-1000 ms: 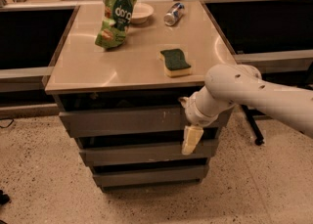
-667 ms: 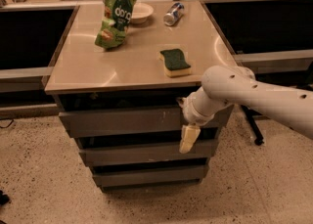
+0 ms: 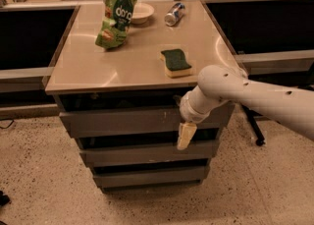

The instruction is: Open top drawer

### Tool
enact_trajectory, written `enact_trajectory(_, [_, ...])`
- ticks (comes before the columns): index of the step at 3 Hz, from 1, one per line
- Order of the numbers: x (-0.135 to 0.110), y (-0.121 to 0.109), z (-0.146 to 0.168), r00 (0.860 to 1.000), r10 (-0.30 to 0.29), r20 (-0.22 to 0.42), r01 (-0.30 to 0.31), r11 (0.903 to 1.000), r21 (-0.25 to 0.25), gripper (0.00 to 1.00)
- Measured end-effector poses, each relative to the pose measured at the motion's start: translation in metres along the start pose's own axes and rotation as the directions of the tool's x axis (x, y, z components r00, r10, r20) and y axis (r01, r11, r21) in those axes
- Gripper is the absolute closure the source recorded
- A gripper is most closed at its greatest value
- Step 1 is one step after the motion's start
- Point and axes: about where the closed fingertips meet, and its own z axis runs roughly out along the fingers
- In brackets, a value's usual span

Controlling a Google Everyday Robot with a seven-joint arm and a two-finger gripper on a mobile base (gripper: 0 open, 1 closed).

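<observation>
The top drawer (image 3: 122, 120) is the widest, tallest grey front under the tabletop, with whitish scratch marks right of its middle. A dark gap runs above it. Two slimmer grey drawer fronts (image 3: 147, 153) sit below it. My gripper (image 3: 186, 135) hangs from the white arm's wrist and points down, in front of the right part of the top drawer and the gap beneath it. Its cream fingers (image 3: 186, 133) are wide open with nothing between them.
On the beige tabletop (image 3: 88, 67) lie a green chip bag (image 3: 117, 15), a white bowl (image 3: 139, 12), a tipped can (image 3: 174, 14) and a green-and-yellow sponge (image 3: 176, 62). Dark shelving flanks the cabinet on both sides. A speckled floor (image 3: 44, 180) spreads in front.
The view has not shifted. The gripper has moved slightly left along the top drawer's front, still pointing down.
</observation>
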Motion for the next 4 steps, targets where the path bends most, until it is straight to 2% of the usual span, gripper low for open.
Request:
enact_trajectory(1, [-0.006,0.010,-0.002,1.000,0.012,0.003,-0.012,0.9987,-0.049,0.00])
enact_trajectory(2, [-0.012,0.023,-0.009,0.999,0.032,-0.011,-0.033,0.9912,-0.128,0.00])
enact_trajectory(3, [-0.013,0.037,-0.018,0.998,0.052,-0.030,-0.057,0.9770,-0.205,0.00])
enact_trajectory(4, [-0.015,0.050,-0.026,0.997,0.062,-0.047,-0.072,0.9635,-0.258,0.00])
